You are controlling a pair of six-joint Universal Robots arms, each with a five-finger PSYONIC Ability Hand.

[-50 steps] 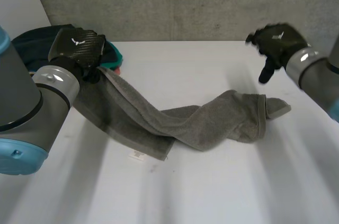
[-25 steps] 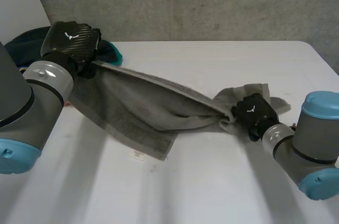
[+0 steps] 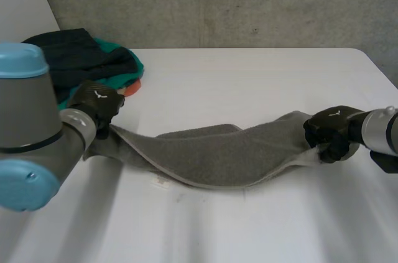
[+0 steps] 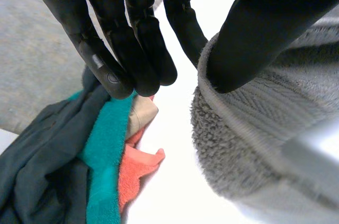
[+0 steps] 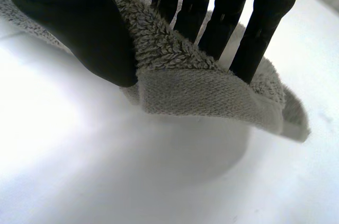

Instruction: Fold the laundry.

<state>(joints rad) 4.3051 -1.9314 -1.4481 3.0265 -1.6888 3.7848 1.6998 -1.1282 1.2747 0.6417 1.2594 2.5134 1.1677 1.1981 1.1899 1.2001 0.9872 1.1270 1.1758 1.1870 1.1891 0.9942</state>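
The towel (image 3: pixel 217 157) is plain grey, with a flat herringbone-woven band near its hem and a small white tag (image 3: pixel 161 182). The left hand (image 3: pixel 99 104) and right hand (image 3: pixel 329 129) are black, each with a white mark on its back. The pile (image 3: pixel 87 58) mixes near-black, teal, orange and beige cloth. The table (image 3: pixel 249 226) is white, the wall (image 3: pixel 249 2) mottled grey.

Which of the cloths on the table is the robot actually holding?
The grey towel, pinched at its ends by the left hand and right hand. The dark, teal and orange cloths lie heaped beyond the left hand, in neither hand.
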